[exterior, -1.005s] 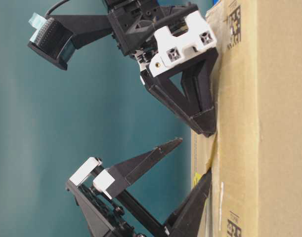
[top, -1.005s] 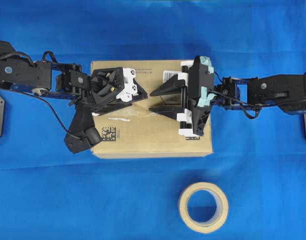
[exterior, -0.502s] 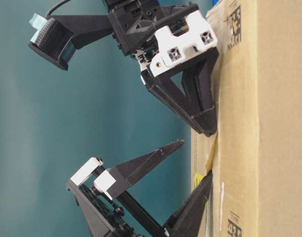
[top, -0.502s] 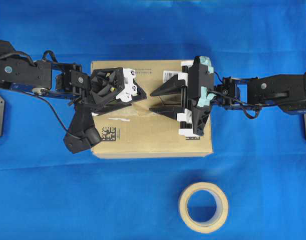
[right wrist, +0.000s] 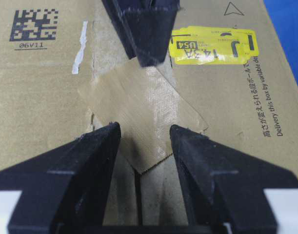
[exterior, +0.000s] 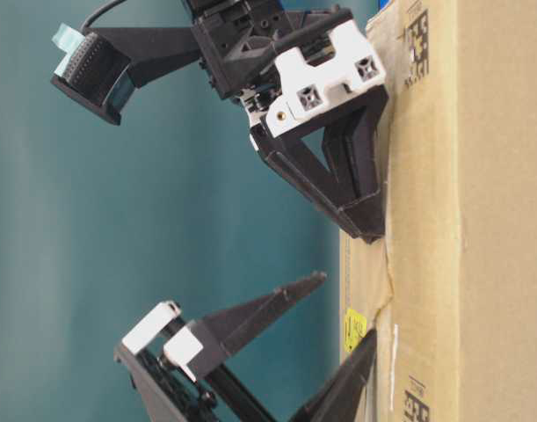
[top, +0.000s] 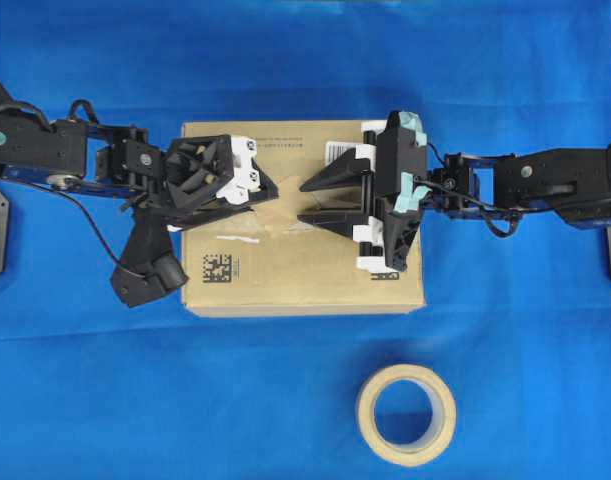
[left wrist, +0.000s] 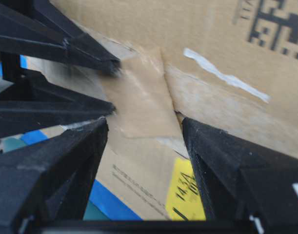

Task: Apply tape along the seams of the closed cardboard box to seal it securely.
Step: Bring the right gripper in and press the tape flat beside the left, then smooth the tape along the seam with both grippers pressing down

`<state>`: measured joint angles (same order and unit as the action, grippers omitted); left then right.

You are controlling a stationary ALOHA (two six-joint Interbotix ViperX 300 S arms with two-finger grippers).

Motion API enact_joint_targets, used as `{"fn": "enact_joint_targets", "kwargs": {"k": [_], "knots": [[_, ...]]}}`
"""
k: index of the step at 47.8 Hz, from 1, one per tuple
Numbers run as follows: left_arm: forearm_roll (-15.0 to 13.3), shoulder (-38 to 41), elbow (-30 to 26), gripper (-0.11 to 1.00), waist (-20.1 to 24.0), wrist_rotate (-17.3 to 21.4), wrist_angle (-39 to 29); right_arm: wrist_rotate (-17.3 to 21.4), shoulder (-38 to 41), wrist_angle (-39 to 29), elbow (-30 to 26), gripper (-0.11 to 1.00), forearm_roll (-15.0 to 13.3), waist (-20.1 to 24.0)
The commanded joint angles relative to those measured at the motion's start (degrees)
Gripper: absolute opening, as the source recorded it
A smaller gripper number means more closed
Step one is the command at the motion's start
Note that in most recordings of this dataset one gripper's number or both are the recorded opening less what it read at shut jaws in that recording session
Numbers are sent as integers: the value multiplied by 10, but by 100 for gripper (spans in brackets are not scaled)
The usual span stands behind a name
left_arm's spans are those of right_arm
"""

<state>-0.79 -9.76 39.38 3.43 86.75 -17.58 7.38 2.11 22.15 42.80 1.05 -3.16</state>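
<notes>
The tape lies in the middle of the right wrist view, on top of the cardboard box, turned crooked across the seams, with one corner reaching toward the yellow sticker. The right gripper stands with its jaws spread, one finger on each side of the tape, grasping nothing. The left gripper has its jaws apart too, and one dark fingertip rests at the upper edge of the tape.

You should be careful here. In my judgement the tape is not pressed flat everywhere, so if a finger slides over it, the tape may wrinkle or turn more away from the seams. If the sticky side catches a fingertip, the tape can lift off with it.

On the sticker you can read "14.3A" and a big "J". Under the black square code at the upper left stands "06V11". At the right edge there is printed "Delivery this box by variable".
</notes>
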Motion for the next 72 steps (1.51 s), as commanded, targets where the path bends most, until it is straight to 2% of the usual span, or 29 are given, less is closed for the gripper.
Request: {"fn": "enact_joint_targets", "kwargs": {"k": [1,20,26,30,38,42,45,48,53,57,59,61,72], "knots": [[1,-14,4,63,0,-1,-4,0,-5,2,-7,48,1,1],[-3,-33,6,62,-2,-8,12,1,-5,3,-7,48,1,1],[-13,-49,18,62,-11,-17,77,1,-17,4,-8,48,1,1],[-17,-57,31,62,-18,-38,137,-3,-37,5,-8,48,1,1],[-17,-70,49,61,-26,-148,224,-9,-74,6,-7,48,-2,0],[-17,-70,52,60,-26,-224,245,-10,-80,8,-8,46,-1,-6],[-17,-66,53,57,-27,-306,253,-10,-80,8,-9,38,-1,-11],[-17,-62,53,49,-27,-381,258,-10,-78,8,-9,25,-2,-15],[-17,-52,53,26,-26,-503,279,-11,-75,8,-11,2,-4,-16],[-13,-39,53,6,-19,-587,298,-11,-69,8,-15,-1,-5,-18],[-12,-33,52,0,-17,-609,302,-12,-65,6,-18,-1,-5,-18],[-12,-25,52,0,-15,-619,308,-12,-60,5,-20,-1,-5,-19],[-13,20,46,0,-6,-637,330,-13,-21,3,-47,-1,-7,-20]]}}
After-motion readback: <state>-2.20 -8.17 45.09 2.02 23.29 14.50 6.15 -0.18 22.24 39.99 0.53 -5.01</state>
